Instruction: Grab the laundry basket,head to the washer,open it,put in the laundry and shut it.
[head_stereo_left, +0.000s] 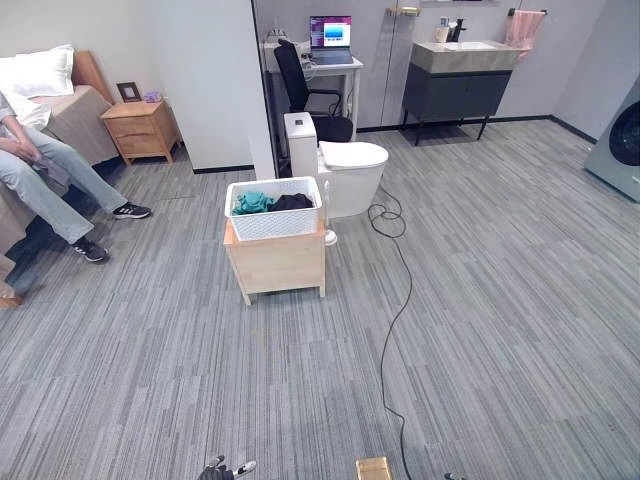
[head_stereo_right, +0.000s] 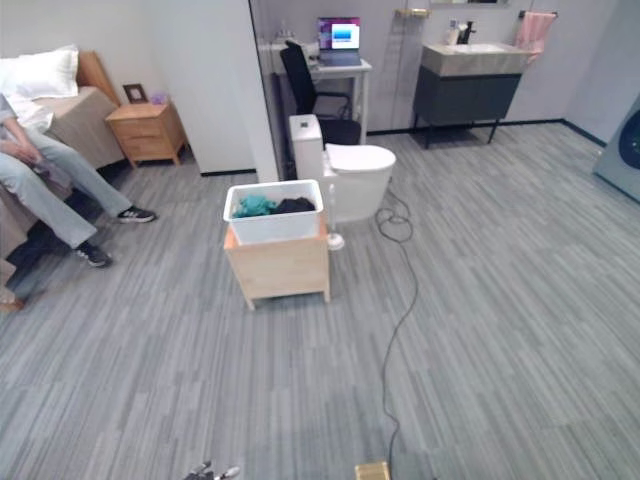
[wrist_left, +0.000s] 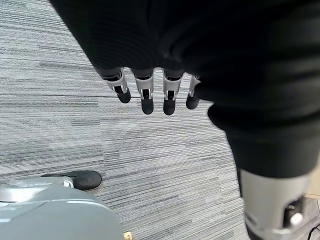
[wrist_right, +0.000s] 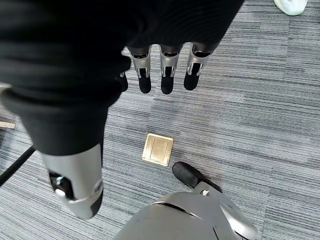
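A white laundry basket (head_stereo_left: 275, 209) with teal and dark clothes in it sits on a low wooden box (head_stereo_left: 277, 263), a few steps ahead and slightly left. The grey washer (head_stereo_left: 620, 140) with its dark round door stands at the far right edge of the room. In its wrist view my left hand (wrist_left: 145, 93) hangs over the carpet, fingers straight and holding nothing; its fingertips (head_stereo_left: 226, 469) peek in at the bottom of the eye view. My right hand (wrist_right: 168, 76) hangs the same way, fingers straight and empty.
A white toilet (head_stereo_left: 352, 166) stands right behind the basket. A person (head_stereo_left: 45, 175) sits on the bed at the left, beside a wooden nightstand (head_stereo_left: 143, 128). A desk with a laptop (head_stereo_left: 331, 35), an office chair (head_stereo_left: 305, 92) and a dark vanity (head_stereo_left: 458, 90) line the back wall. A brass floor plate (wrist_right: 157, 149) lies by my feet.
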